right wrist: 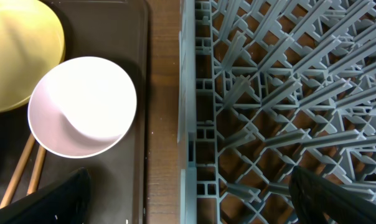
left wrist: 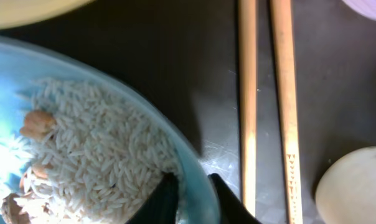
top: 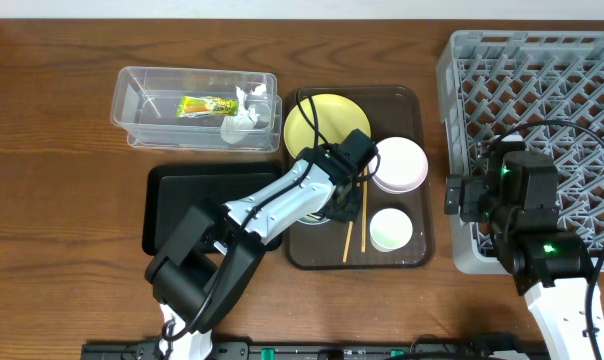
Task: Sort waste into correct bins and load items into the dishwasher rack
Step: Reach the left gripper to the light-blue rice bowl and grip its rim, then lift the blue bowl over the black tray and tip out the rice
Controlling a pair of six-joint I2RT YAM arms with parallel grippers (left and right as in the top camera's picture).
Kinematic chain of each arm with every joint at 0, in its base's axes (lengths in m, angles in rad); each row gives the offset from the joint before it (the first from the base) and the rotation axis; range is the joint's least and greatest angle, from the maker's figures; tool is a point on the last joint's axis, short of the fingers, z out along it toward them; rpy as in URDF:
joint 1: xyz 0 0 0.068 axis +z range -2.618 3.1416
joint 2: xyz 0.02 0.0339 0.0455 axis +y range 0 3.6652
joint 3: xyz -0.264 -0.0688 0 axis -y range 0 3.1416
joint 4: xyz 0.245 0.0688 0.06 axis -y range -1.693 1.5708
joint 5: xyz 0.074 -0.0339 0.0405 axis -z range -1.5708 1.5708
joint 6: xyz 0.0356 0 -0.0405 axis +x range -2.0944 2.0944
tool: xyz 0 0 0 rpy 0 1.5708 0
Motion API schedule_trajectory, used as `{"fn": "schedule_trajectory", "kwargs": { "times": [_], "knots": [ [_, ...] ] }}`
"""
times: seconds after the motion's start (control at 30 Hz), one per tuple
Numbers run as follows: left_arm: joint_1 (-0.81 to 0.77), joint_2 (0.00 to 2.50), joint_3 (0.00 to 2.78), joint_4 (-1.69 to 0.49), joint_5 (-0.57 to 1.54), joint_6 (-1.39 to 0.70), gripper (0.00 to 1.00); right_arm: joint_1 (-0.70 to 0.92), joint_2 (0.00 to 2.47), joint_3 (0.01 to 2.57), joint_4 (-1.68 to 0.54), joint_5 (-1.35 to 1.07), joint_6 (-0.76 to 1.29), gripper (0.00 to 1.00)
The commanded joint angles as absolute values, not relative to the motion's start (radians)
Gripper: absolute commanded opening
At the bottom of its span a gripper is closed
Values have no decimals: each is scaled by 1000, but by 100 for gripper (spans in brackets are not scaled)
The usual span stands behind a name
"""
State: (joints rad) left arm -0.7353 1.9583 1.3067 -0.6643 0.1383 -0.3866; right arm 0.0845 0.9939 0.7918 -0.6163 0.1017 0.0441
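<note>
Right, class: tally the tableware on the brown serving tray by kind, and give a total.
Plates: 1, the yellow plate
Bowls: 2, the pale pink bowl and the light blue bowl holding rice
Cups: 1, the small white cup
Chopsticks: 2
Total: 6

Count taken from the overhead frame unless noted.

Bins, left of frame: two, being one clear tub [top: 147, 105] and one black tray [top: 177, 200].
Grey rack [top: 542, 90], right: one.
Brown serving tray [top: 407, 105], centre: one.
Yellow plate [top: 317, 120]: one.
Bowls: two, being one pink bowl [top: 400, 163] and one blue bowl [left wrist: 14, 68] in my left wrist view.
White cup [top: 390, 229]: one.
Chopsticks [left wrist: 248, 93]: two.
Wrapper [top: 207, 105]: one.
Crumpled paper [top: 244, 118]: one.
Rice heap [left wrist: 101, 155]: one.
</note>
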Motion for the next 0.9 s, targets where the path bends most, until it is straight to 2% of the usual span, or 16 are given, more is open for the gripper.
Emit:
{"fn": "schedule_trajectory", "kwargs": {
  "times": [0.0, 0.1, 0.5, 0.77, 0.87],
  "knots": [
    [-737, 1976, 1300, -665, 119, -378, 11, 98, 995, 816, -618, 96, 44, 99],
    [-737, 1972, 1300, -667, 119, -378, 6, 98, 995, 816, -618, 96, 44, 99],
    [-708, 1755, 1336, -755, 122, -374, 6, 98, 995, 816, -618, 97, 44, 99],
    [-523, 1646, 1335, -812, 297, -346, 6, 98, 995, 816, -619, 97, 44, 99],
    [-417, 1646, 1321, -845, 437, -277, 6, 98, 995, 816, -619, 97, 44, 99]
  ]
}}
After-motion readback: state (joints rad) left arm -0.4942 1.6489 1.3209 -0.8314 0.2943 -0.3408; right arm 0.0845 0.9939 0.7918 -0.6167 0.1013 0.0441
